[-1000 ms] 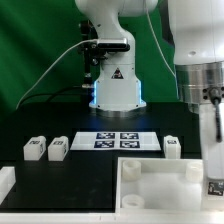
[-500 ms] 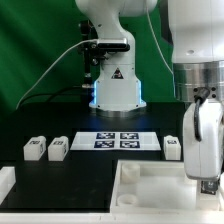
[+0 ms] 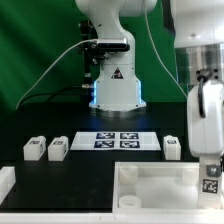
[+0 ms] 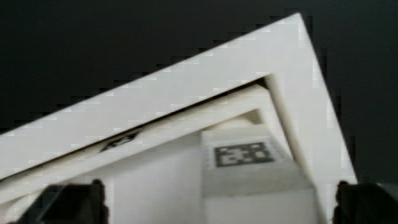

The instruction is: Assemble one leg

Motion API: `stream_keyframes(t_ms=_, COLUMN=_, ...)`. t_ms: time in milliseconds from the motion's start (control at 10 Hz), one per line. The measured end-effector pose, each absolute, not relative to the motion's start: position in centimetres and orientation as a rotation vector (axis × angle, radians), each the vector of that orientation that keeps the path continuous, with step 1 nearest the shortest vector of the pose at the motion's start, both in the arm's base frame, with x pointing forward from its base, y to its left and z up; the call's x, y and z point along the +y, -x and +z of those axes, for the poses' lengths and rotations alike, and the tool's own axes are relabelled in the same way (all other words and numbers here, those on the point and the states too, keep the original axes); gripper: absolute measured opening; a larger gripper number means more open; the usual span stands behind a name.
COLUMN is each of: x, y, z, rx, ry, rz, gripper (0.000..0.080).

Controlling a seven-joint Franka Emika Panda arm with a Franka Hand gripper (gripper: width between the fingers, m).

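The leg [image 4: 244, 153], a small white block with a square tag, stands upright inside the corner of the large white tray [image 4: 196, 85]. In the exterior view this leg [image 3: 211, 185] sits at the tray's [image 3: 150, 170] right end. My gripper [image 4: 217, 197] is open, its dark fingers [image 4: 71, 202] wide apart on either side of the leg's near end, touching nothing that I can see. In the exterior view the gripper [image 3: 210, 170] hangs just above that leg. Three more legs stand on the black table: two at the left [image 3: 35, 148] [image 3: 58, 148] and one at the right [image 3: 172, 148].
The marker board [image 3: 120, 140] lies on the table in front of the robot base [image 3: 113, 90]. A white block [image 3: 5, 182] sits at the exterior view's lower left edge. The tray's raised rim runs close to the leg on two sides.
The hand has turned and shifted over the tray's right end. Its broad white body now faces the camera. The tagged leg under it has stayed in place.
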State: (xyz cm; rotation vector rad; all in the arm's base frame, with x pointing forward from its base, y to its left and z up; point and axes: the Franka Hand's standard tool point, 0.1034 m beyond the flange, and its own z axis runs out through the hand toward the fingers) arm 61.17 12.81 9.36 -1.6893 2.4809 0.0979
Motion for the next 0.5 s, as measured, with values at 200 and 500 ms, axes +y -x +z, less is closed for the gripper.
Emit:
stream_keyframes(t_ms=200, x=13.07, y=-61.08, z=9.57, rx=2.474, ry=1.698, rz=0.100, gripper=0.0649)
stream_keyframes(t_ms=500, x=13.08, y=-61.02, z=9.43, rx=2.474, ry=1.701, rz=0.101, gripper=0.0649)
